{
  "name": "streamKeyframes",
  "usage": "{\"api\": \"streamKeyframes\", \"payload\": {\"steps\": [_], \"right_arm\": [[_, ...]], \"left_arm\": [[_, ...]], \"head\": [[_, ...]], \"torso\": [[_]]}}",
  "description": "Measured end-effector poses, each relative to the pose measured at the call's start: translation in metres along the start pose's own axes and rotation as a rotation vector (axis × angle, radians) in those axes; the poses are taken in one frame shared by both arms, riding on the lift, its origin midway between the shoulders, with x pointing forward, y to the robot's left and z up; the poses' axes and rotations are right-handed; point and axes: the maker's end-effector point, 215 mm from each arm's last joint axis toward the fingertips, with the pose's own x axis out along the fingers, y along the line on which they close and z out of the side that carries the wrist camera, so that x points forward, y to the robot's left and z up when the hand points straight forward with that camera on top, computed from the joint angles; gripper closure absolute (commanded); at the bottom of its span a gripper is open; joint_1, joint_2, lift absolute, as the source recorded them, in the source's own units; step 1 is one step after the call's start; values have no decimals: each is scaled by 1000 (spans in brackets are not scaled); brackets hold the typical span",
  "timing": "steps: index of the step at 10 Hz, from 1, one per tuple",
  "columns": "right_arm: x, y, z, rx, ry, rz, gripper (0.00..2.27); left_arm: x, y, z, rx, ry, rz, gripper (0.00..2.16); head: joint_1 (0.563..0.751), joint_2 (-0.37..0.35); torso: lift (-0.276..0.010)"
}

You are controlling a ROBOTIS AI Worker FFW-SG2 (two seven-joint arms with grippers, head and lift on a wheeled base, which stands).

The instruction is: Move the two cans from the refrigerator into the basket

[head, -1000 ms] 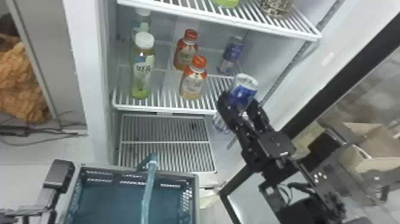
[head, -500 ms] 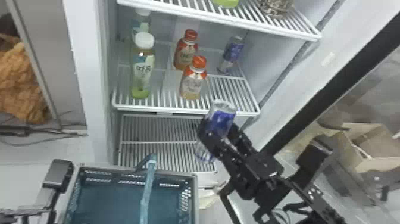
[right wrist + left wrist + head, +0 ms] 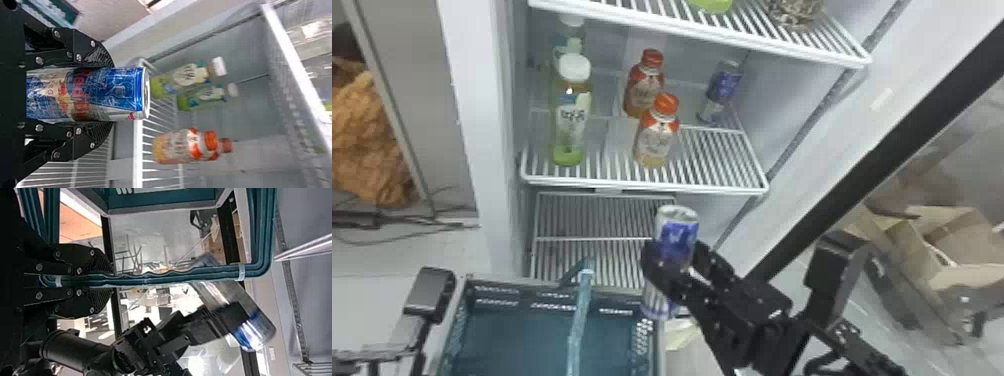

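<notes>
Carrying one can (image 3: 677,235) out from the shelf (image 3: 642,186), my right pincer (image 3: 675,252) has swung left and nearer since a second ago, fingers closed snugly round the can, now near the far right corner of the basket (image 3: 504,292). Left pincer (image 3: 112,281) closed on the basket handle (image 3: 176,275). Other can (image 3: 724,87) unmoved, far right on the shelf; my reading: lower this one in, then return for that.

Soft, even light inside the refrigerator (image 3: 772,105), white glare on the held can (image 3: 255,336)
</notes>
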Motion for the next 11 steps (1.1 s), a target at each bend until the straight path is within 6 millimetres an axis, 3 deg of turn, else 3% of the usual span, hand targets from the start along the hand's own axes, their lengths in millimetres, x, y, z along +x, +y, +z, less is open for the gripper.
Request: {"api": "streamKeyframes", "payload": {"steps": [9, 10, 11], "right_arm": [[-19, 5, -104, 59, 429, 39, 716], [-17, 3, -108, 65, 440, 42, 693], [-16, 2, -110, 68, 444, 43, 518]], "left_arm": [[-1, 1, 0, 0, 1, 4, 1210], [-1, 1, 0, 0, 1, 4, 1210], [-1, 1, 0, 1, 0, 5, 1210]], "head": [[695, -350], [695, -350], [695, -350]], "torso": [[-266], [-266], [-266]]}}
